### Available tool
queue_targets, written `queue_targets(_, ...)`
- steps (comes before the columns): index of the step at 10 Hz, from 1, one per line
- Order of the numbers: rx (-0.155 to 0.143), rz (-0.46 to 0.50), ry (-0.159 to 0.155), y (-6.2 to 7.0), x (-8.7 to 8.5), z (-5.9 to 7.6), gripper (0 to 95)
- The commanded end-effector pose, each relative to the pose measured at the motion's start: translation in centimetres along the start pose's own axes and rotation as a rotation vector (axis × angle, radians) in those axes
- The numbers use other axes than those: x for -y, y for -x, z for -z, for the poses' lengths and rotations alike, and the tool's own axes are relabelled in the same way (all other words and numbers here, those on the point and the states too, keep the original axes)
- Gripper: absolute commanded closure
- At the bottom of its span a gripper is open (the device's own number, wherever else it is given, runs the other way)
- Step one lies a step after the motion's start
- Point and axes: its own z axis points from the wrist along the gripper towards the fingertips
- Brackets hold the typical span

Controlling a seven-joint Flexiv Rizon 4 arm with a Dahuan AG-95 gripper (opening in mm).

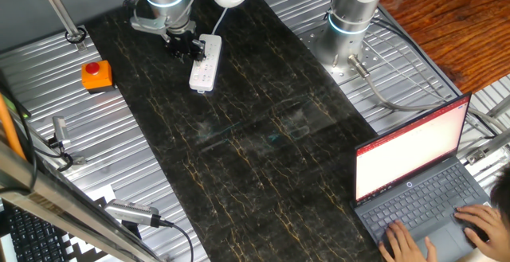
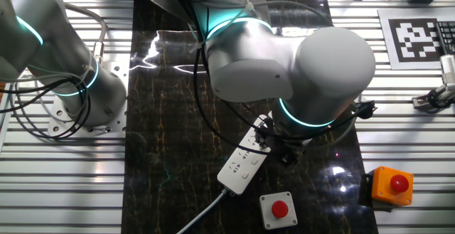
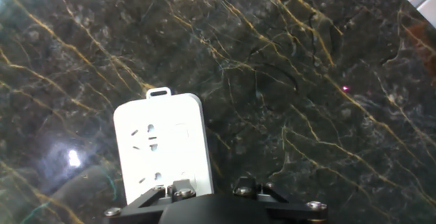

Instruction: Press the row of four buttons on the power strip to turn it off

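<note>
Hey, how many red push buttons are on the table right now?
2. One red button on an orange box sits on the metal slats beside the mat; one on a white box lies by the power strip. The arm may hide others.

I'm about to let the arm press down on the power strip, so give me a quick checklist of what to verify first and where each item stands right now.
1. Power strip lies flat on the dark mat: ok.
2. Gripper is beside the strip's middle: ok.
3. Fingertip lined up over a button: cannot tell; the hand view shows sockets and faint buttons on the strip, but not clearly whether a tip is over one.
4. Fingers open or shut: partly open.
5. Red button box sits beside the strip's cable end, away from the gripper: ok.
6. Orange box lies off the mat, apart from the strip: ok.
</note>
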Motion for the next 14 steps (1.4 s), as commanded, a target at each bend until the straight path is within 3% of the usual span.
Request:
queue_targets(1, 0.001, 0.002, -0.003, 0.1, 0.1, -0.3, 57.0)
queue_targets(3, -0.001, -0.002, -0.004, 0.4, 0.2, -0.7, 57.0)
queue_targets(6, -0.010, 0.011, -0.002, 0.6, 0.0, 1.0, 57.0)
queue_targets(9, 0.000, 0.013, -0.002, 1.0, -0.1, 1.2, 57.0)
queue_targets(14, 0.001, 0.000, 0.000, 3.0, 0.0, 1.6, 57.0)
